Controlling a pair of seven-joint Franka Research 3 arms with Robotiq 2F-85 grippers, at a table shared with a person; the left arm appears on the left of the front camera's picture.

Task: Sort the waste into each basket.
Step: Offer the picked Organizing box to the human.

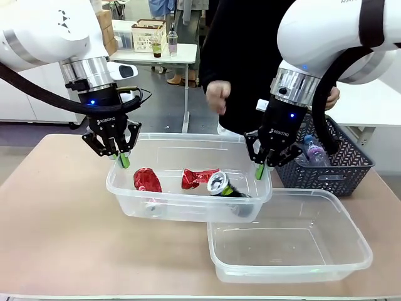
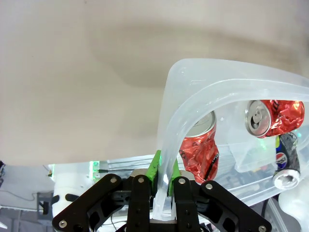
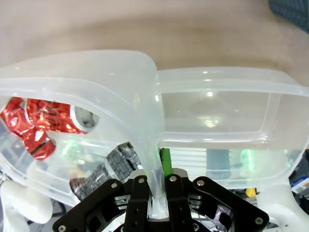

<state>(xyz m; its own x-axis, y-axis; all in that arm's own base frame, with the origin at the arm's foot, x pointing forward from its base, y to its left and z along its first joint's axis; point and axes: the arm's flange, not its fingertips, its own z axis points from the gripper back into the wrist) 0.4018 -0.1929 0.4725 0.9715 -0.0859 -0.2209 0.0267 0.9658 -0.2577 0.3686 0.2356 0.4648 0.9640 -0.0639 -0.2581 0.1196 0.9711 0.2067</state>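
Here, tan table (image 1: 56,219), left gripper (image 1: 117,152) and right gripper (image 1: 269,164) each clamped on the can tub (image 1: 125,188) rim, crushed cans (image 1: 147,180) inside, second tub (image 1: 357,241) beside, grey basket (image 1: 351,166), person (image 1: 238,56) beyond.

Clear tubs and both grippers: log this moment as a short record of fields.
left gripper: shut on the far tub's left rim
right gripper: shut on the same tub's right rim
far tub contents: crushed red cans, one dark can
near tub: empty, its far corner under the far tub
grey basket: holds bottles
person's hand: behind the tubs, empty
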